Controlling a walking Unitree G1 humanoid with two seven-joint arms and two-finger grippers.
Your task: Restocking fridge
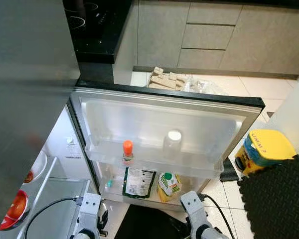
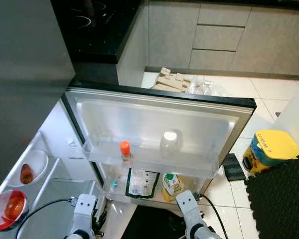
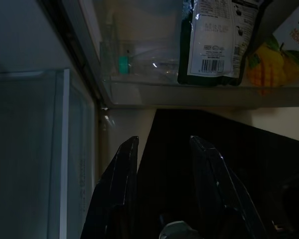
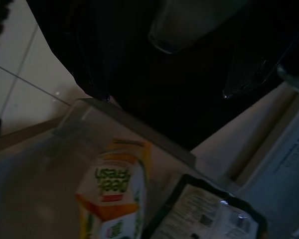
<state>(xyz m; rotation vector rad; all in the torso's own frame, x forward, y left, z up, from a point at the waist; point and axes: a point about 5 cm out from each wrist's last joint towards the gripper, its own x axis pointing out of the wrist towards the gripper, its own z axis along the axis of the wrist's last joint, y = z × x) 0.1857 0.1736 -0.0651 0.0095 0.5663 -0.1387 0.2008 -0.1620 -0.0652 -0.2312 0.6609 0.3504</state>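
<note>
The fridge door (image 1: 164, 124) stands open in front of me. Its upper door shelf (image 1: 149, 159) holds an orange-capped bottle (image 1: 127, 151) and a white-lidded clear jar (image 1: 173, 143). On the lower door shelf are a black pouch (image 1: 138, 181) and a juice carton (image 1: 168, 185). Both arms hang low below that shelf, with the left wrist (image 1: 89, 209) and right wrist (image 1: 192, 204) near the bottom edge. My left gripper (image 3: 164, 142) is open and empty, pointing forward and down. My right gripper (image 4: 167, 97) is open and empty near the carton (image 4: 114, 194).
Inside the fridge at the left, two bowls (image 1: 14, 208) (image 1: 36, 168) hold red food. A yellow and blue container (image 1: 263, 149) and a black foam mat (image 1: 279, 199) lie on the floor to the right. Cardboard pieces (image 1: 167, 79) lie beyond the door, and a black hob (image 1: 97, 30) is at the back left.
</note>
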